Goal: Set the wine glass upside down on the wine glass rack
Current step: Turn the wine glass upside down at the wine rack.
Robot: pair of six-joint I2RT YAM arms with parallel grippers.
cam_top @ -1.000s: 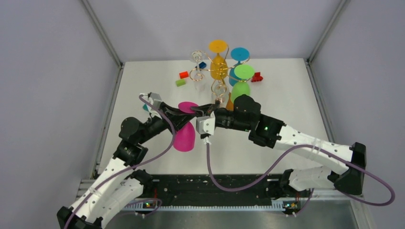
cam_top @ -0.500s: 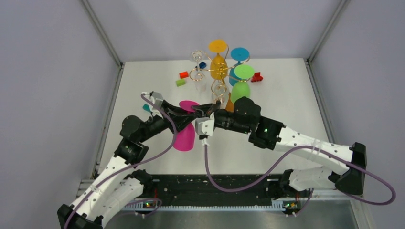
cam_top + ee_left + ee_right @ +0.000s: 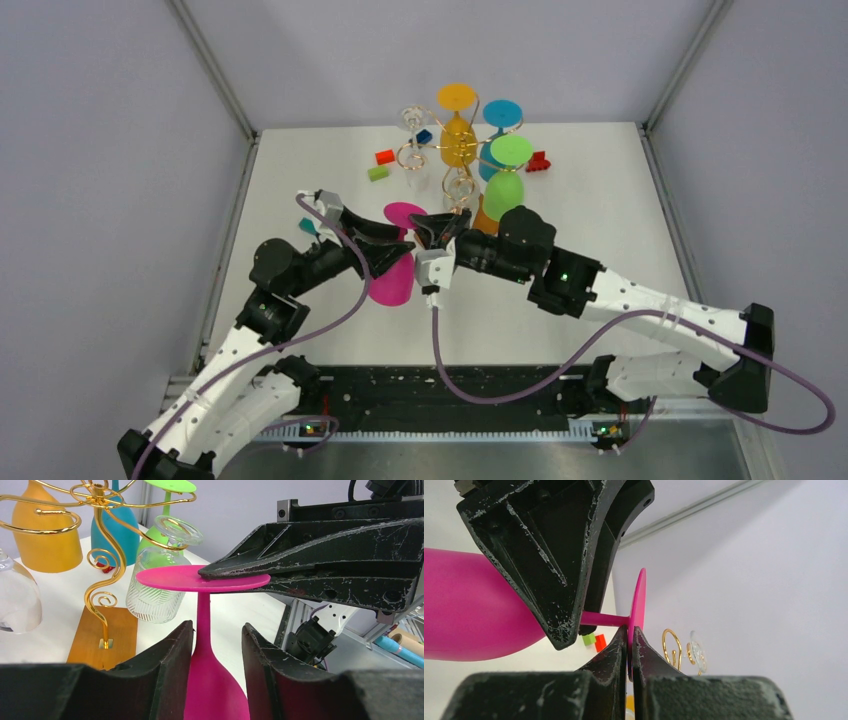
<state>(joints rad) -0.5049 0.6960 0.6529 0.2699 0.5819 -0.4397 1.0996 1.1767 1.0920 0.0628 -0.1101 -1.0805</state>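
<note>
The magenta wine glass [image 3: 391,282] hangs upside down above the table, foot disc [image 3: 200,577] on top. My right gripper [image 3: 630,630] is shut on the rim of that disc, coming in from the right [image 3: 425,222]. My left gripper [image 3: 216,627] is open around the stem [image 3: 202,620], with a gap on the right of the stem; it reaches in from the left [image 3: 395,250]. The wine glass rack [image 3: 445,160] stands just behind, gold wire [image 3: 100,580] on an orange-brown base [image 3: 102,635].
The rack holds an orange glass [image 3: 458,140], a teal one [image 3: 497,115], a green one [image 3: 505,185] and clear ones [image 3: 157,590]. Small red [image 3: 385,156], green [image 3: 378,173] and blue [image 3: 424,136] blocks lie to the left of the rack, with another red one [image 3: 538,160] at its right.
My left gripper's jaws have opened off the stem. My right gripper has stayed shut on the foot disc, and the glass has shifted a little toward the rack.
</note>
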